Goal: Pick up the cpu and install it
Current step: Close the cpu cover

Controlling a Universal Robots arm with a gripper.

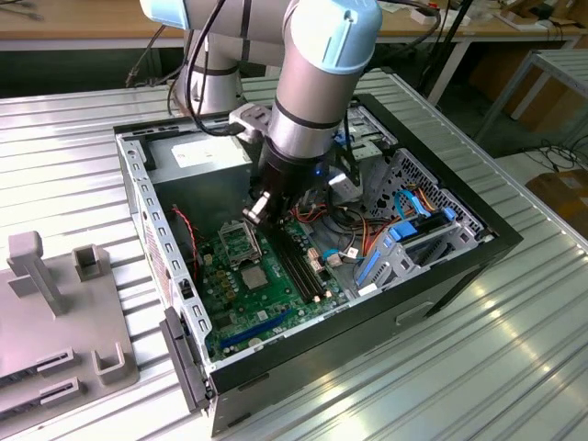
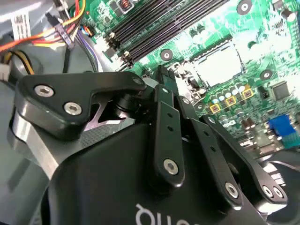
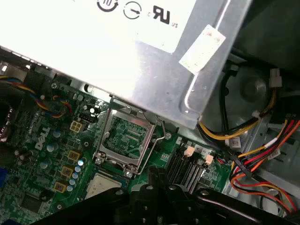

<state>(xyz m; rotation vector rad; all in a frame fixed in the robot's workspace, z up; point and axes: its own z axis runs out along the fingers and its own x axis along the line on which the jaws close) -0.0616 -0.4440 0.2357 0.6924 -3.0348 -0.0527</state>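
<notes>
Gripper [image 1: 259, 207]: fingers together, nothing between them, tips low over the green board [image 1: 266, 312].
Cpu [image 3: 101, 183]: flat on the board just beside the fingertips, untouched, in the open socket [image 3: 124, 137].
First wrist view, past the socket: silver power supply [image 3: 117, 51].
Second wrist view: black memory slots [image 2: 159, 26] and coloured cables [image 2: 42, 40].
Container: open black case [image 1: 441, 276], with board and cables inside.
Surface: ribbed metal table [image 1: 514, 367], with a grey stand [image 1: 55, 312] on it.
Room: workbenches [image 1: 73, 28] behind.
</notes>
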